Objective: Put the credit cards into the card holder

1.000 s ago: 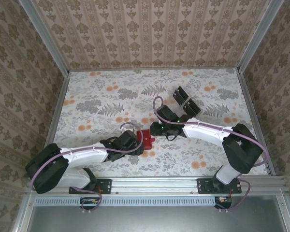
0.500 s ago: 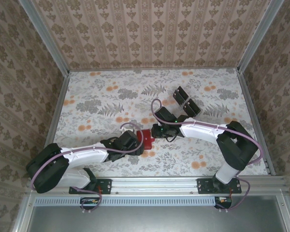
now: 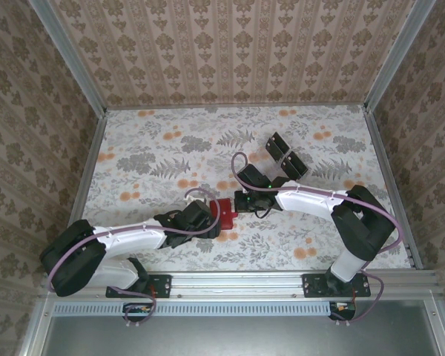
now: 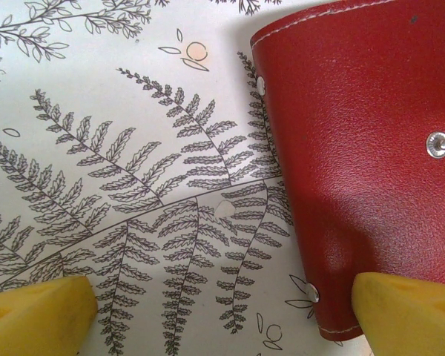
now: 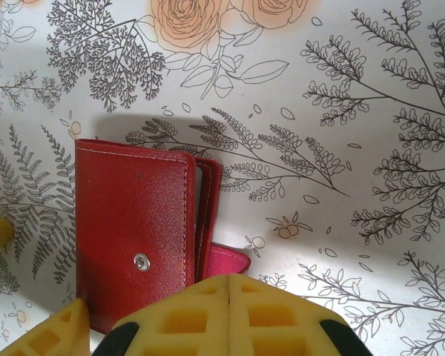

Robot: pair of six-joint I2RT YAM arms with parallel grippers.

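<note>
Opening the small red leather card holder [image 5: 133,222]: my right gripper [image 5: 230,311] is shut at its flap, and my left gripper [image 4: 222,315] is wide and empty. Next I'd spread it.

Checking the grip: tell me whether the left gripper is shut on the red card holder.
No, the left gripper is wide open, one finger at a corner of the red card holder.

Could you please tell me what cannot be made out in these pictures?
Inside of the card holder: right wrist view, hidden by its folded cover.
End of its tab: right wrist view, under the shut right hand; grip unclear.
The credit cards: top view, too small to count.
The card holder's right edge: left wrist view, cut off by the frame.
</note>
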